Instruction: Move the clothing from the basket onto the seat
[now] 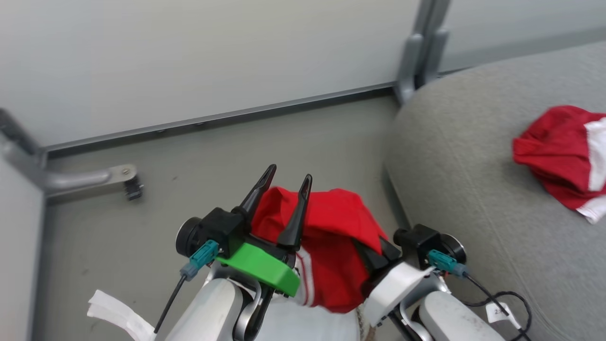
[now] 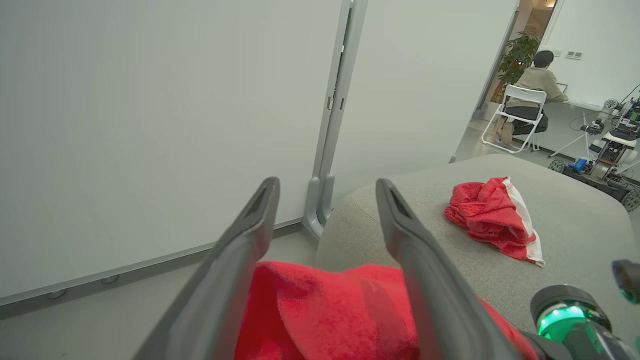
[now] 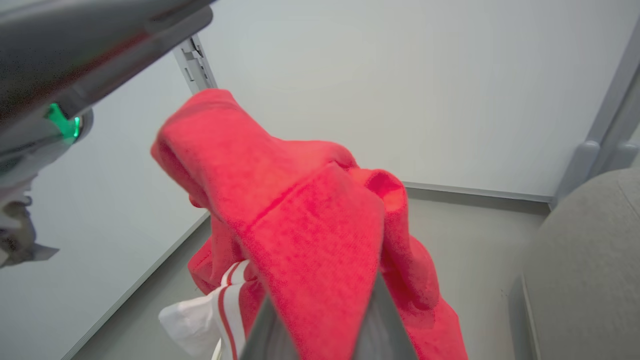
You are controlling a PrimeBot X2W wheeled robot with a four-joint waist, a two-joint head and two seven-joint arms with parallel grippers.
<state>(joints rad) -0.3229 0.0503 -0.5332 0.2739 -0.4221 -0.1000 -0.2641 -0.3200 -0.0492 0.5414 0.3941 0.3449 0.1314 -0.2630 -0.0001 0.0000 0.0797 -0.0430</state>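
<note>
One garment (image 1: 331,222) pinched in right claw (image 1: 371,255).

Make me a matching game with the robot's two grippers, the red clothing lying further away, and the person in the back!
Things:
1. left gripper
2. right gripper
3. far red clothing
4. person

States:
A. sitting on a white chair
B. shut on the held red clothing
C. lying on the grey seat
D. open

Pairs: 1-D, 2-B, 3-C, 4-A.
</note>
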